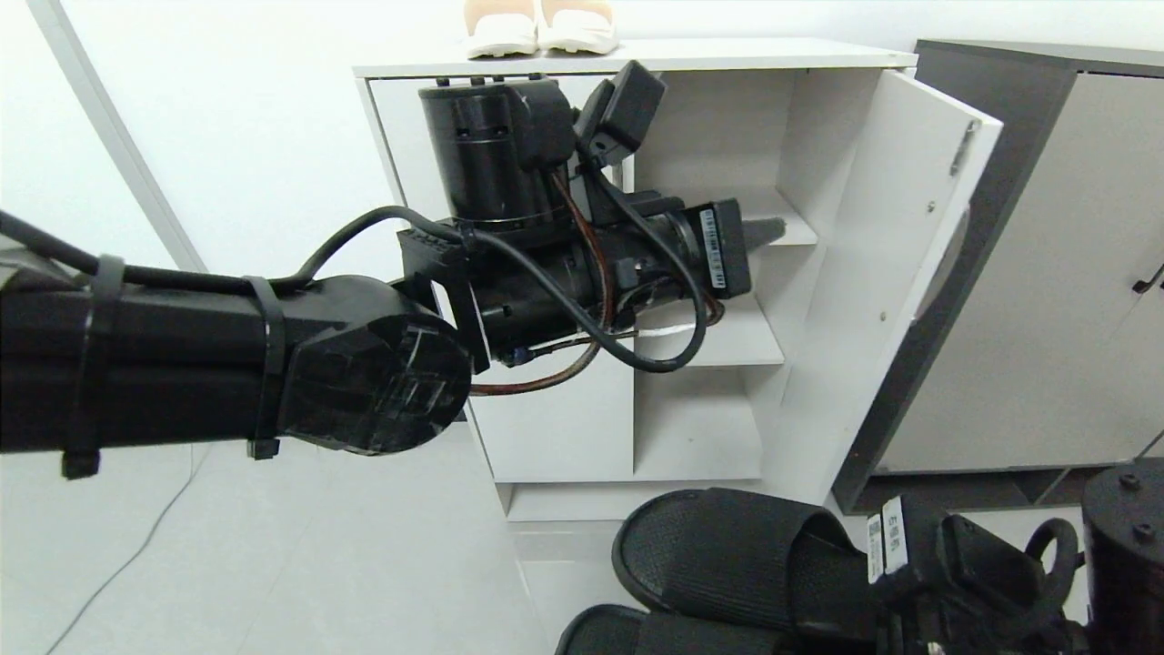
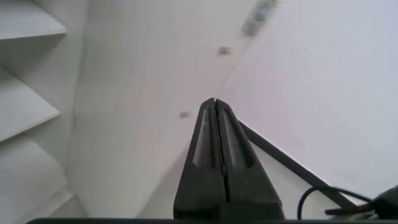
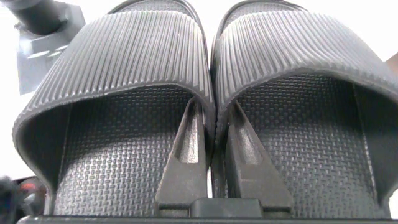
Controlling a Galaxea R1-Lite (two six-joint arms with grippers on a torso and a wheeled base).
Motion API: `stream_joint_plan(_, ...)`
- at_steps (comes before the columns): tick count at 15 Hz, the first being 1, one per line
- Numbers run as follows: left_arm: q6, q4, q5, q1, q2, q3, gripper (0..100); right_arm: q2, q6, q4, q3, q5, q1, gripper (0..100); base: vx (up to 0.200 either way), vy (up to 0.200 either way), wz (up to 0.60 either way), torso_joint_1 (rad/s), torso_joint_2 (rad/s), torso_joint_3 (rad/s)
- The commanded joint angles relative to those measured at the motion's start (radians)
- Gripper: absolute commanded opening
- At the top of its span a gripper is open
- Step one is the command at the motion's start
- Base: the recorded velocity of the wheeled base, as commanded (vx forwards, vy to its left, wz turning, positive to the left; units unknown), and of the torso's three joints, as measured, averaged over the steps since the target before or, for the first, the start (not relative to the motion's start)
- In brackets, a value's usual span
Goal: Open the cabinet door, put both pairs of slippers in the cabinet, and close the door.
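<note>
The white cabinet (image 1: 727, 56) stands with its right-hand door (image 1: 873, 300) swung wide open, showing bare shelves (image 1: 727, 337) inside. A pair of cream slippers (image 1: 541, 27) sits side by side on the cabinet's top, toward its back edge.

The left tool (image 1: 768, 232) (image 2: 214, 109) is in the cabinet's open front at the level of the upper shelf. Its fingers are pressed flat together with nothing between them, and they point toward the inner face of the open door.

The pair of black slippers (image 1: 718, 546) (image 3: 143, 56) is held below and in front of the cabinet, off the floor (image 1: 318, 564), toes pointing left along the cabinet's front. The right tool (image 3: 214, 104) grips the pair from the heel end. One finger lies inside each slipper and the two neighbouring side walls are pinched tightly between them, so the slippers sit side by side and touching.

A grey cabinet (image 1: 1028, 273) stands just beyond the open door.
</note>
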Motion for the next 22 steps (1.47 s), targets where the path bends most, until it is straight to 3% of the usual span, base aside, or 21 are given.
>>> stream_joint_plan(1, 0.001, 0.002, 0.007, 0.051, -0.057, 0.039, 0, 0.024, 0.003, -0.001, -0.017, -0.006, -0.021, 0, 0.0, 0.0, 0.0, 0.0, 0.0, 0.0)
stream_joint_plan(2, 0.001, 0.002, 0.013, 0.069, -0.078, 0.055, 0, 0.037, 0.005, -0.001, -0.029, -0.019, -0.041, 0, 0.0, 0.0, 0.0, 0.0, 0.0, 0.0)
stream_joint_plan(5, 0.007, 0.011, 0.062, 0.181, -0.273, 0.2, 0, 0.132, 0.118, -0.001, -0.125, -0.189, -0.08, 0, 0.0, 0.0, 0.0, 0.0, 0.0, 0.0)
stream_joint_plan(8, 0.033, 0.114, 0.188, 0.239, -0.555, 0.447, 0, 0.219, 0.193, -0.038, -0.205, -0.371, -0.106, 0, 0.0, 0.0, 0.0, 0.0, 0.0, 0.0)
stream_joint_plan(10, 0.099, 0.238, 0.326, 0.276, -0.772, 0.569, 0, 0.276, 0.204, -0.081, -0.237, -0.447, -0.153, 0, 0.0, 0.0, 0.0, 0.0, 0.0, 0.0)
stream_joint_plan(12, 0.139, 0.364, 0.41, 0.308, -0.934, 0.622, 0, 0.319, 0.212, -0.11, -0.26, -0.494, -0.178, 0, 0.0, 0.0, 0.0, 0.0, 0.0, 0.0)
stream_joint_plan(14, 0.216, 0.588, 0.521, 0.431, -1.164, 0.639, 0, 0.356, 0.21, -0.152, -0.268, -0.545, -0.184, 0, 0.0, 0.0, 0.0, 0.0, 0.0, 0.0)
stream_joint_plan(16, 0.265, 0.704, 0.603, 0.564, -1.33, 0.673, 0, 0.357, 0.207, -0.156, -0.27, -0.56, -0.182, 0, 0.0, 0.0, 0.0, 0.0, 0.0, 0.0)
stream_joint_plan(19, 0.277, 0.724, 0.62, 0.663, -1.52, 0.831, 0, 0.357, 0.207, -0.156, -0.27, -0.56, -0.182, 0, 0.0, 0.0, 0.0, 0.0, 0.0, 0.0)
stream_joint_plan(20, 0.277, 0.724, 0.619, 0.722, -1.608, 0.929, 0, 0.357, 0.207, -0.156, -0.27, -0.56, -0.181, 0, 0.0, 0.0, 0.0, 0.0, 0.0, 0.0)
stream_joint_plan(22, 0.279, 0.723, 0.614, 0.77, -1.718, 1.067, 0, 0.357, 0.207, -0.156, -0.27, -0.562, -0.176, 0, 0.0, 0.0, 0.0, 0.0, 0.0, 0.0)
